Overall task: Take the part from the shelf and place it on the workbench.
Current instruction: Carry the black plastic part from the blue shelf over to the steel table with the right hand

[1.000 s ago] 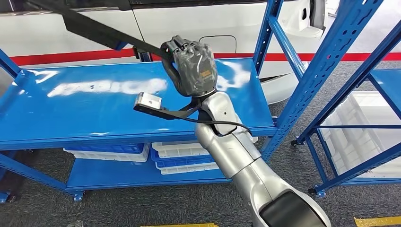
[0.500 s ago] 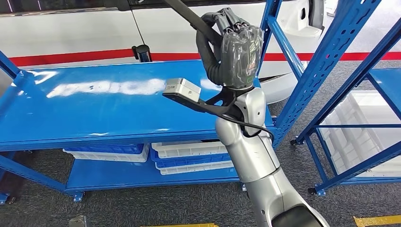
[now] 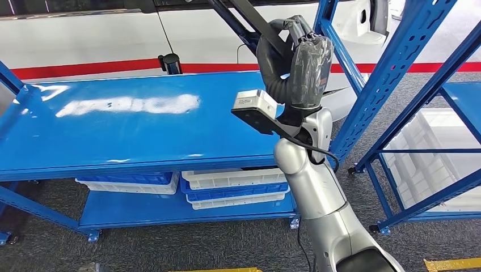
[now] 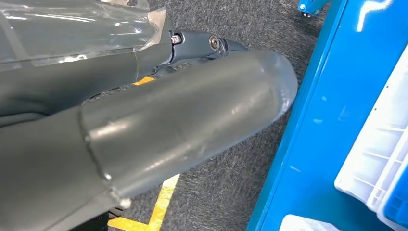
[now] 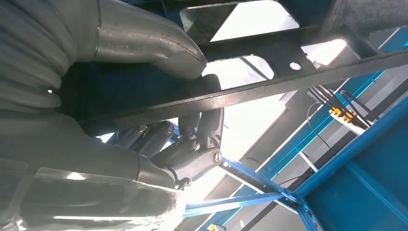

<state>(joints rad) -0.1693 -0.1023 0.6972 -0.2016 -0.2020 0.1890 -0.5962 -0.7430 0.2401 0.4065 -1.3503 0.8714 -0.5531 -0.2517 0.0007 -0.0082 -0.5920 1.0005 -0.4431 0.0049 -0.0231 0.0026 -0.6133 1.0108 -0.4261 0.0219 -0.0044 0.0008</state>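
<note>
Silver right arm rising from below, right robot hand (image 3: 306, 68) gripping long black metal bar part (image 3: 258, 25), fingers (image 5: 192, 154) and thumb wrapping around it in wrist view. Part being held aloft above right end of glossy blue metal shelf (image 3: 113, 130), clear of its surface. Left robot hand (image 4: 159, 125) hanging over grey carpet, open. White and blue plastic trays (image 3: 227, 187) sitting stacked on lower shelf. White car body with red stripe (image 3: 85, 69) standing beyond.
</note>
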